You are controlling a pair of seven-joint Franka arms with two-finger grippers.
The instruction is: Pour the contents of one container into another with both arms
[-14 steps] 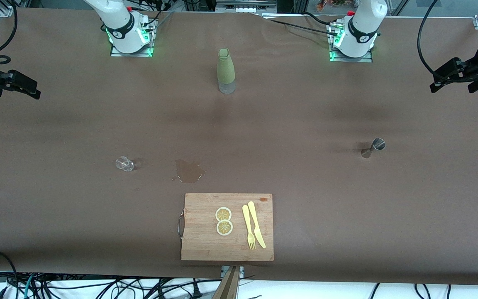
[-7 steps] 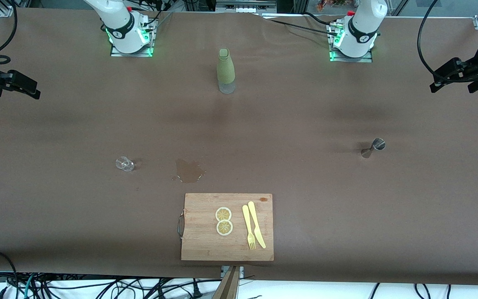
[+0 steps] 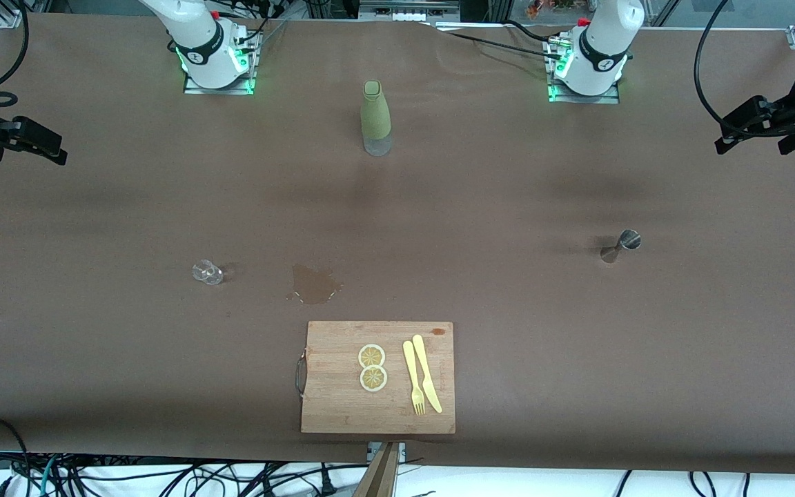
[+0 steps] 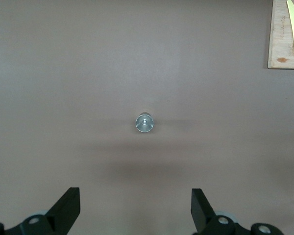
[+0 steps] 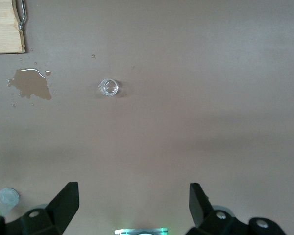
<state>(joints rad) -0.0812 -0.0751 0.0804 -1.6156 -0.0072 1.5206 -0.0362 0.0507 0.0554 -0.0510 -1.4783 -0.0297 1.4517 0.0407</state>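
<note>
The small steel jigger (image 3: 620, 246) stands upright toward the left arm's end of the table. In the left wrist view, the jigger (image 4: 144, 123) shows from straight above. My left gripper (image 4: 135, 208) hangs high over the table, open, with nothing between its fingers. The tiny clear glass (image 3: 207, 272) stands toward the right arm's end. In the right wrist view, the glass (image 5: 108, 87) also shows from above, and my right gripper (image 5: 132, 205) hangs high over the table, open and empty. Both hands show in the front view, with the arm bases.
An olive-green bottle (image 3: 375, 119) stands between the bases. A wet spill (image 3: 313, 284) lies beside the glass. Nearer the front camera, a wooden cutting board (image 3: 328, 407) holds two lemon slices (image 3: 372, 366) and a yellow fork and knife (image 3: 421, 383). My black grippers hang at both table ends.
</note>
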